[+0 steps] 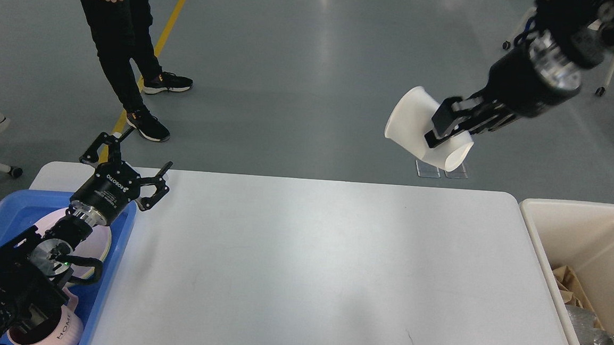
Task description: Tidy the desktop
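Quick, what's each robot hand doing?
Left gripper: open, holding nothing.
Right gripper: closed on the white paper cup.

A plain white paper cup (pixel 421 131) shows at one o'clock. The smooth white desktop (pixel 312 269) fills the centre. At eight o'clock lies a blue plastic tray (pixel 17 205); at four o'clock, a cream plastic bin (pixel 591 232).
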### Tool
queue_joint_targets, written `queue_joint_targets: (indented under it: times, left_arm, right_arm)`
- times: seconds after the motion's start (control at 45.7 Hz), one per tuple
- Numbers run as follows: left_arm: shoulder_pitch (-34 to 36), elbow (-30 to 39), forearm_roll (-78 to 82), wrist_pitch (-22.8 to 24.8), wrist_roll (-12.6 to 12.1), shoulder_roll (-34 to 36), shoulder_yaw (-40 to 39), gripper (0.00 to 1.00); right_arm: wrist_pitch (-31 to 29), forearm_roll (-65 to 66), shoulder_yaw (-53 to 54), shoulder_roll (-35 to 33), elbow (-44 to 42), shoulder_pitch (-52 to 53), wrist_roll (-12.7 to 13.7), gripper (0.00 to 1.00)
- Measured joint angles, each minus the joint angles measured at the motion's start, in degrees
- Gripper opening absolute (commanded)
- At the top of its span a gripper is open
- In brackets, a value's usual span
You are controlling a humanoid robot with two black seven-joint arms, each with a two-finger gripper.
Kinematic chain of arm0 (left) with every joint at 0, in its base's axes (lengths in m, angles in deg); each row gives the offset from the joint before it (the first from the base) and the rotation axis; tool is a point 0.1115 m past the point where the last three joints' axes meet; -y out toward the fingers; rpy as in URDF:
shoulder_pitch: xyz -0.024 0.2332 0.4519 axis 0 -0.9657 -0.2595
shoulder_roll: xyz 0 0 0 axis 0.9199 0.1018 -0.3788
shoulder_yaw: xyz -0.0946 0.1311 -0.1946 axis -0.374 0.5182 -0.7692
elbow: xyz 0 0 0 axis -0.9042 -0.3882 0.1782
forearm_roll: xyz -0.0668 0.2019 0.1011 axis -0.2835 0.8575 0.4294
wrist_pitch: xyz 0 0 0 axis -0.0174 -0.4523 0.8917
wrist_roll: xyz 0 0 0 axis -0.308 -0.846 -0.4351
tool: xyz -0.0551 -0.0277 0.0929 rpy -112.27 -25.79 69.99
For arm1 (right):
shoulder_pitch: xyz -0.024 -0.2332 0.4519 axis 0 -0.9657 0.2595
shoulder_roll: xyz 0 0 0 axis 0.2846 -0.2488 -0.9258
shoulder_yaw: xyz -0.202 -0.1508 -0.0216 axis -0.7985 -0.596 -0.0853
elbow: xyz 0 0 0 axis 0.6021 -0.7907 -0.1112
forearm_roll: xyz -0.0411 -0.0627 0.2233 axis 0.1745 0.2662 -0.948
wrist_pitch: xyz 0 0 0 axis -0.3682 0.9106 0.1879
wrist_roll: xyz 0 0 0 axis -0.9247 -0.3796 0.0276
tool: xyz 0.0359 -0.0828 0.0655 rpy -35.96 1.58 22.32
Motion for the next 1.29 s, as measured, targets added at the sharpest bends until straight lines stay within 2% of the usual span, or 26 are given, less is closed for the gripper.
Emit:
queue_joint_targets:
  times: [0.066, 0.219, 0.35, 0.46, 0.569, 0.679, 0.832, 0.92, 0.942, 0.964, 0.986, 1.007, 1.029, 1.117, 1.292]
  left_arm:
    - [0.00, 0.00, 0.00, -0.01, 0.00, 0.01, 0.00, 1.00]
    - [0.00, 0.00, 0.00, -0.08, 0.00, 0.03, 0.05, 1.00]
    - [0.00, 0.00, 0.00, -0.09, 0.00, 0.05, 0.09, 1.00]
    - [0.00, 0.00, 0.00, -0.09, 0.00, 0.07, 0.10, 1.00]
    - [0.00, -0.01, 0.00, -0.09, 0.00, 0.07, 0.10, 1.00]
    - [0.00, -0.01, 0.00, -0.09, 0.00, 0.05, 0.10, 1.00]
    - [0.00, -0.01, 0.00, -0.09, 0.00, 0.04, 0.10, 1.00]
    - [0.00, 0.00, 0.00, -0.09, 0.00, 0.04, 0.10, 1.00]
    - [0.00, 0.00, 0.00, -0.09, 0.00, 0.04, 0.10, 1.00]
    - [0.00, 0.00, 0.00, -0.09, 0.00, 0.04, 0.10, 1.00]
    - [0.00, 0.00, 0.00, -0.09, 0.00, 0.04, 0.10, 1.00]
    - [0.00, 0.00, 0.00, -0.09, 0.00, 0.04, 0.10, 1.00]
    - [0.00, 0.00, 0.00, -0.09, 0.00, 0.04, 0.10, 1.00]
    - [0.02, -0.03, 0.00, -0.09, 0.00, 0.12, 0.08, 1.00]
    - [0.01, 0.00, 0.00, -0.09, 0.00, 0.05, 0.08, 1.00]
  right_arm:
    - [-2.03, 1.15, -1.14, -2.44, -0.21, 4.03, -0.91, 0.00]
    - [-2.63, 3.48, -7.56, -6.05, 0.20, 8.12, -1.17, 0.00]
    - [-2.65, 5.57, -11.07, -9.24, -1.04, 8.11, -0.91, 0.00]
    - [-1.43, 13.81, -14.19, -14.79, -4.10, 4.26, -0.45, 0.00]
    - [9.41, 21.91, -16.52, -21.73, -11.76, -7.26, -0.27, 0.00]
    - [20.57, 21.54, -15.92, -25.10, -23.78, -25.91, -0.25, 0.00]
    - [35.88, 5.65, -11.17, -23.23, -39.50, -53.01, 0.05, 0.00]
    - [39.74, -7.65, -9.00, -17.37, -49.64, -68.28, 0.20, 0.00]
    - [40.20, -10.66, -8.73, -15.88, -52.23, -71.90, 0.25, 0.11]
    - [40.56, -13.53, -8.51, -14.44, -54.74, -75.50, 0.29, 0.30]
    - [40.90, -16.81, -8.32, -12.81, -57.59, -79.95, 0.30, 0.60]
    - [41.15, -19.25, -8.23, -11.60, -59.64, -83.54, 0.32, 0.94]
    - [41.42, -21.44, -8.19, -10.49, -61.41, -87.13, 0.34, 1.00]
    - [42.96, -27.40, -8.18, -7.11, -65.22, -97.69, 0.47, 1.00]
    - [44.49, -29.51, -7.92, -5.30, -66.54, -99.40, 1.11, 1.00]
